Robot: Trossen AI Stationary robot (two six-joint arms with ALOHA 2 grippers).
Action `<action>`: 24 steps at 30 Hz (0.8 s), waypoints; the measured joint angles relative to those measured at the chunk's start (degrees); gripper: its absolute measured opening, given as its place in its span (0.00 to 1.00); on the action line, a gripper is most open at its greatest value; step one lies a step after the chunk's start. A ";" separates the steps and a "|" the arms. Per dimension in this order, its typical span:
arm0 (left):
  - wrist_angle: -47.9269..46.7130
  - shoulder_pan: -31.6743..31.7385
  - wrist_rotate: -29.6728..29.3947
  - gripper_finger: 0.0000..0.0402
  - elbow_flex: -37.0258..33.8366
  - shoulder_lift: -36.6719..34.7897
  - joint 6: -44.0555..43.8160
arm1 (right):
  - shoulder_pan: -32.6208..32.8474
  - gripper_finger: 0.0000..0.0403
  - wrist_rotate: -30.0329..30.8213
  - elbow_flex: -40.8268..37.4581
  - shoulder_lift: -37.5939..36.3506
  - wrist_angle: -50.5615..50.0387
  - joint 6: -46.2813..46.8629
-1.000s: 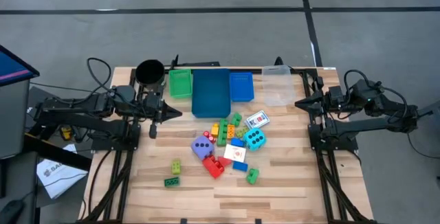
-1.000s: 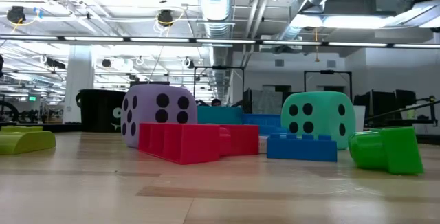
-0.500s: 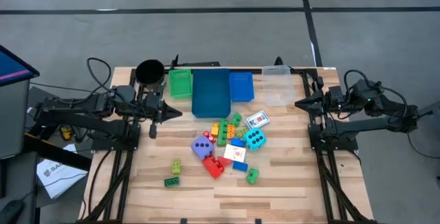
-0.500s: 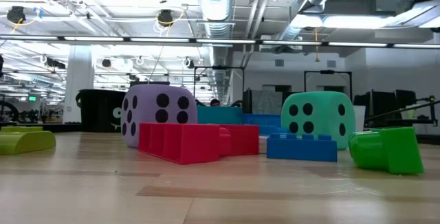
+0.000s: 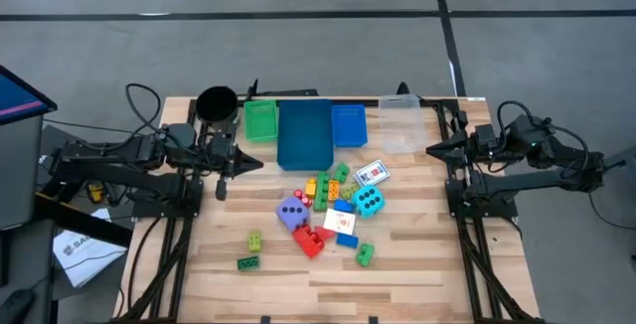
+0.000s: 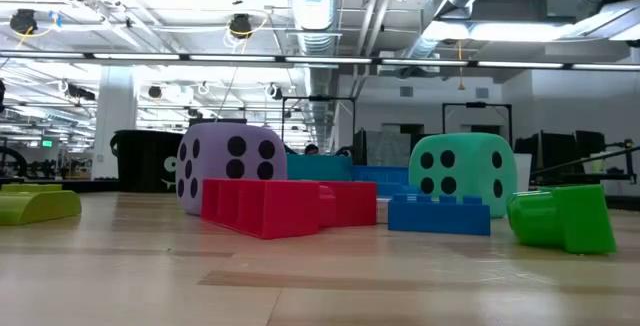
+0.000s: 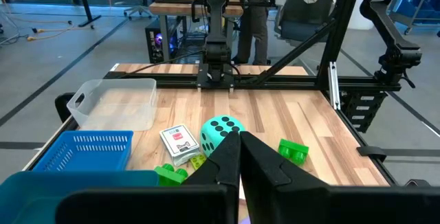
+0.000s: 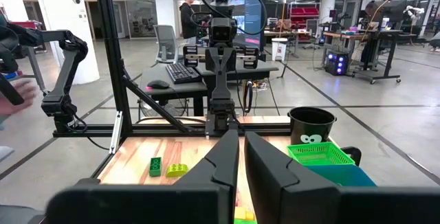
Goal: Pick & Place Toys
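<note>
From above, the wooden counter (image 5: 417,264) carries a cluster of toys near its middle: a purple dice cube (image 5: 291,213), a teal dice cube (image 5: 368,201), a white picture card (image 5: 373,173) just beyond the teal cube, a red brick (image 5: 309,241) and a green brick (image 5: 366,253) at the near edge of the pile. Two more bricks, yellow-green (image 5: 255,242) and dark green (image 5: 247,262), lie apart toward the left arm's side. Along the far edge stand a black cup (image 5: 216,102), a green tray (image 5: 260,120), a large blue tray (image 5: 304,133), a small blue tray (image 5: 349,124) and a clear tray (image 5: 400,125). The left pincer (image 5: 256,162) waits clenched at the left edge, the right pincer (image 5: 432,149) clenched at the right edge, both empty and well apart from the toys.

At counter height, the purple cube sits behind the red brick, the teal cube behind a blue brick (image 6: 439,214), with the green brick beside them.

The left wrist view shows its pincer's fingers (image 7: 223,162) pressed together, pointing toward the teal cube and card.

The right wrist view shows fingers (image 8: 227,157) together, with the two stray bricks, the black cup and the green tray ahead; a person stands in the room behind.
</note>
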 joint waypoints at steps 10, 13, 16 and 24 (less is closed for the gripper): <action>5.55 0.00 0.00 0.00 0.00 0.00 0.07 | 0.00 0.06 0.04 0.00 -0.01 0.06 -2.19; 10.23 0.00 0.00 0.00 0.00 0.02 0.02 | -0.13 0.06 0.04 0.00 -0.01 0.71 -11.09; 14.46 0.00 0.00 0.00 0.00 0.00 0.02 | -0.13 0.06 0.04 0.00 0.00 0.66 -11.03; 23.02 0.00 0.00 0.00 0.00 0.00 -0.16 | -0.07 0.06 0.04 -0.04 -0.02 3.24 -2.51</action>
